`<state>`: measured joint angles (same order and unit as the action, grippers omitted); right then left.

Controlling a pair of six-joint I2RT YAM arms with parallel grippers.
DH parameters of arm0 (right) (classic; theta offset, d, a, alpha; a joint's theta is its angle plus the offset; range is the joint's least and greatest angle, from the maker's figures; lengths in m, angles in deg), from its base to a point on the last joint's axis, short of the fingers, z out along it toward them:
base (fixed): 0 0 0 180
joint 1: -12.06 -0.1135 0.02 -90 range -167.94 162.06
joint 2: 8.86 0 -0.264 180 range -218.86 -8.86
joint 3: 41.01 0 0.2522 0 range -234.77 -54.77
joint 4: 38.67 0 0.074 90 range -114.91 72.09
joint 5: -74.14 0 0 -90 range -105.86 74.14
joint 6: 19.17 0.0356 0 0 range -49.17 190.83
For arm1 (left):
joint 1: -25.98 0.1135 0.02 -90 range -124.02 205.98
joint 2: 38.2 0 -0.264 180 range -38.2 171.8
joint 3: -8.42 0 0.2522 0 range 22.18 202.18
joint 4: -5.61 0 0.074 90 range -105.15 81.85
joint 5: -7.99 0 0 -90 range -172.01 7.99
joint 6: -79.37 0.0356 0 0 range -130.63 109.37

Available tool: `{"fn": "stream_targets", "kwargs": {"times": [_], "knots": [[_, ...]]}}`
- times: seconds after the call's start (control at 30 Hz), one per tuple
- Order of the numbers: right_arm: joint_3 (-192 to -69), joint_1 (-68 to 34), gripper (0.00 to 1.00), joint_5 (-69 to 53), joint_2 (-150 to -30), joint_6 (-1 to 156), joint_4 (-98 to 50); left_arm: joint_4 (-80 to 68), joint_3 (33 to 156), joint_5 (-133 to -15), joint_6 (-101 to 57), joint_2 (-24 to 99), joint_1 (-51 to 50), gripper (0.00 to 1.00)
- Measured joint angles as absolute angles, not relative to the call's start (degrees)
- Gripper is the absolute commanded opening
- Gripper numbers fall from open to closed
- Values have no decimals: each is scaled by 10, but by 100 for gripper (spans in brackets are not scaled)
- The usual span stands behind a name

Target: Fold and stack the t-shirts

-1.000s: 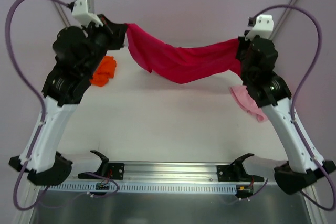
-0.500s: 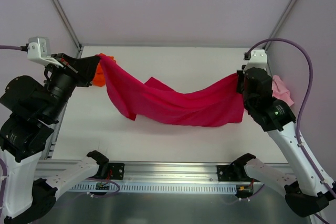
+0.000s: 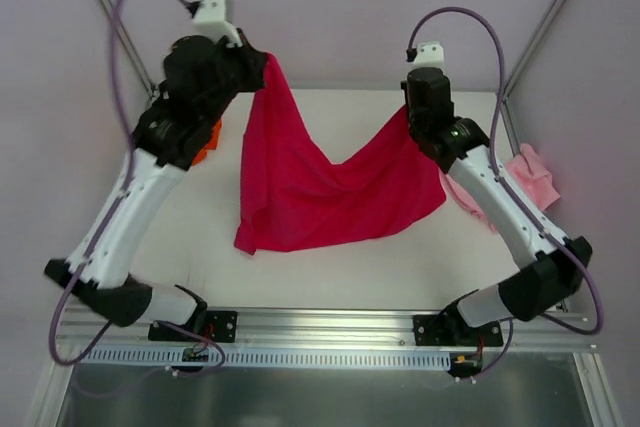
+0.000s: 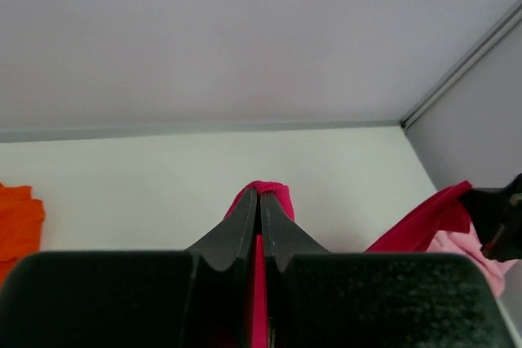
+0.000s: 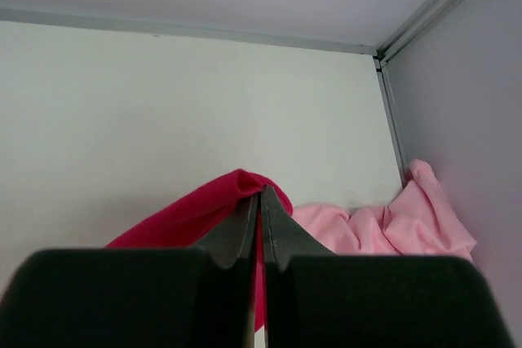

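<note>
The crimson red t-shirt (image 3: 320, 182) hangs between both grippers above the table, sagging in the middle, its lower edge near the table's front. My left gripper (image 3: 262, 55) is shut on its upper left corner; red cloth (image 4: 269, 193) shows past the closed left gripper (image 4: 259, 201). My right gripper (image 3: 410, 112) is shut on its upper right corner, with red cloth (image 5: 204, 205) pinched in the right gripper (image 5: 260, 200). The orange t-shirt (image 3: 207, 139) lies crumpled at the left, partly behind the left arm, and shows in the left wrist view (image 4: 16, 222). The pale pink t-shirt (image 3: 530, 175) lies crumpled at the right, and shows in the right wrist view (image 5: 391, 226).
The white table (image 3: 330, 272) is ringed by grey walls and metal frame posts (image 3: 110, 7). A metal rail (image 3: 320, 325) with the arm mounts runs along the near edge.
Both arms have swung down and inward, lowering the red t-shirt. Its corners are closer together, so it now hangs in a deep V rather than stretched wide.
</note>
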<state>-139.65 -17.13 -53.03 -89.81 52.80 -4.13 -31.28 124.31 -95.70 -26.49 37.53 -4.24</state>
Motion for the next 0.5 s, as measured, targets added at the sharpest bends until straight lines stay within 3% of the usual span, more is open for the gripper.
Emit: {"fn": "stream_targets", "kwargs": {"times": [0.13, 0.27, 0.5], "knots": [[-1517, -148, 1, -520, -1019, 532, -36, -307, 1306, -926, -275, 557, -18, 0], [-1636, -134, 1, -516, -1102, 526, -40, -351, 1459, -912, -277, 713, -1, 0], [-1693, -120, 1, -522, -1102, 503, -50, -354, 1548, -899, -277, 685, 6, 0]]}}
